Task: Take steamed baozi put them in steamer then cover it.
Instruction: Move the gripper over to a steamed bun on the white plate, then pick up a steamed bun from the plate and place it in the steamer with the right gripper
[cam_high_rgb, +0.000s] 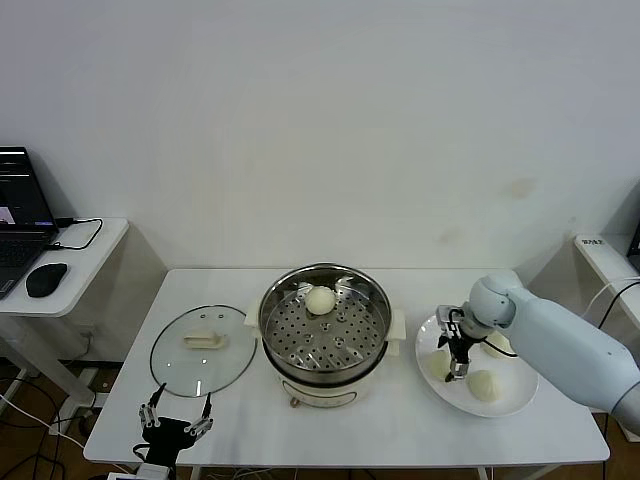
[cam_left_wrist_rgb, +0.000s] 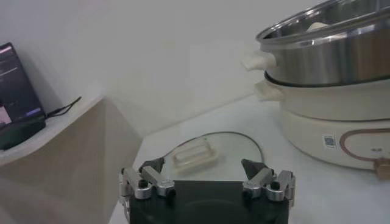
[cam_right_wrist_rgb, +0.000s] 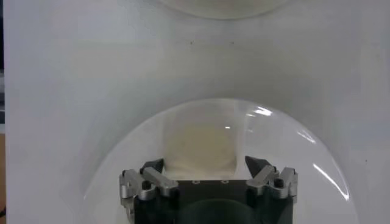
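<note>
The steamer (cam_high_rgb: 268, 325) stands mid-table with one steamed baozi (cam_high_rgb: 319, 299) on its perforated tray. Three more baozi lie on a white plate (cam_high_rgb: 515, 402) to its right: one (cam_high_rgb: 436, 364) at the plate's left, one (cam_high_rgb: 483, 386) in front, one (cam_high_rgb: 498, 346) behind. My right gripper (cam_high_rgb: 456, 373) is down over the plate, open, its jaws on either side of the left baozi (cam_right_wrist_rgb: 201, 143); I cannot tell whether they touch it. The cover (cam_high_rgb: 170, 365) lies flat left of the steamer, handle (cam_high_rgb: 205, 340) up. My left gripper (cam_high_rgb: 176, 418) is open and empty just in front of the cover (cam_left_wrist_rgb: 241, 145).
A side table at the far left holds a laptop (cam_high_rgb: 18, 215) and a mouse (cam_high_rgb: 46, 279). A white shelf (cam_high_rgb: 598, 250) stands at the far right. The steamer's side handles (cam_left_wrist_rgb: 259, 59) stick out, one towards the cover, the other towards the plate.
</note>
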